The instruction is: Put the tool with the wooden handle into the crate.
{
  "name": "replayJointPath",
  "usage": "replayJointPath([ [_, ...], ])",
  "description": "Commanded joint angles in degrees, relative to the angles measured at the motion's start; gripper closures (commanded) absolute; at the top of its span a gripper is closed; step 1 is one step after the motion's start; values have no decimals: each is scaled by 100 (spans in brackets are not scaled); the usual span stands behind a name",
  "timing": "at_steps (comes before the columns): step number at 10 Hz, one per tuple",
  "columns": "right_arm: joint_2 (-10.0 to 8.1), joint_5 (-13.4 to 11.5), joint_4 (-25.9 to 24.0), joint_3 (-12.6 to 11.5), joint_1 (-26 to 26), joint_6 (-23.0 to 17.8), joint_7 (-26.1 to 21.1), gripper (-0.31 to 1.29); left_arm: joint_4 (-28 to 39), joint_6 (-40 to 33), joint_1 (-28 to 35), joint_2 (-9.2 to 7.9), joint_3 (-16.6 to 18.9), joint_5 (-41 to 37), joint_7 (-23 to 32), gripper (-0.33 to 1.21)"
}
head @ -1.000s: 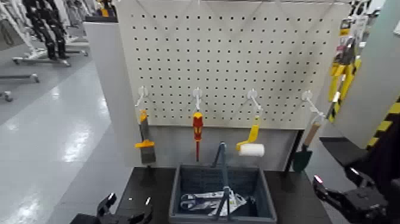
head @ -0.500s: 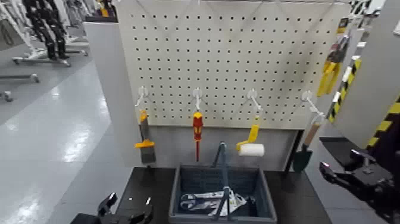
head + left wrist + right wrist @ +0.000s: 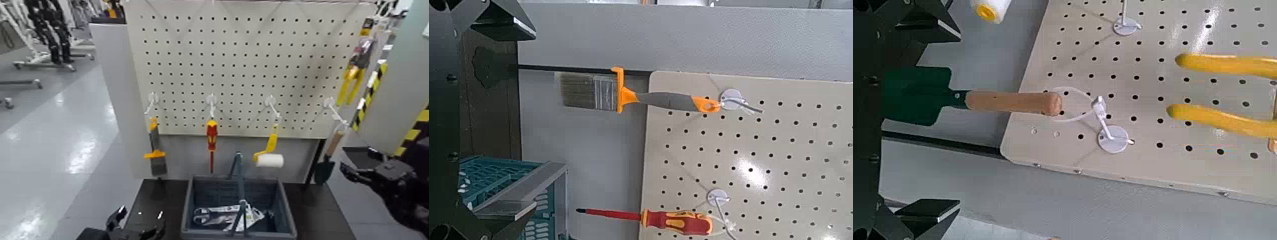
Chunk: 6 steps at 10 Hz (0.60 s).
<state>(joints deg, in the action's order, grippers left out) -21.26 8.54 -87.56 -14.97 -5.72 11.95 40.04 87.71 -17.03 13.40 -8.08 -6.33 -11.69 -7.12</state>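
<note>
Right end effector (image 3: 348,171) is seen raised at the right edge of the head view, level with the lower blade of the tool with the wooden handle (image 3: 329,153). Nothing is held by it; in the right wrist view its dark fingers (image 3: 915,22) stand well apart, framing the green blade from either side at a distance. No contact is made yet.

Trowel is found hung from the rightmost hook (image 3: 330,105) of the pegboard (image 3: 255,57), handle uppermost, blade pointing down. Long axis runs near vertical, tilted slightly. It lies just ahead of the right end effector and a little toward the robot's left, so a short forward reach is judged sufficient; the handle would likely have to be lifted off the hook before it comes free.

Left end effector (image 3: 137,225) is noted low at the near left of the counter (image 3: 313,204), apparently parted and empty, well away from the trowel. Right arm is clearly the nearer.

Crate (image 3: 284,214) sits on the counter below the board, to the lower left of the trowel.
</note>
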Motion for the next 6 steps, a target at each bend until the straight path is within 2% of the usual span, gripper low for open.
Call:
replayJointPath([
  [1, -159, 69, 564, 354, -500, -52, 171, 13, 0, 15, -12, 0, -9, 0, 0, 11],
  [4, -291, 157, 1144, 794, -984, -157, 321, 13, -18, 24, -39, 9, -26, 0, -9, 11],
  [6, -326, 236, 1426, 978, -1168, -237, 382, 15, -35, 42, -56, 17, -26, 0, -9, 11],
])
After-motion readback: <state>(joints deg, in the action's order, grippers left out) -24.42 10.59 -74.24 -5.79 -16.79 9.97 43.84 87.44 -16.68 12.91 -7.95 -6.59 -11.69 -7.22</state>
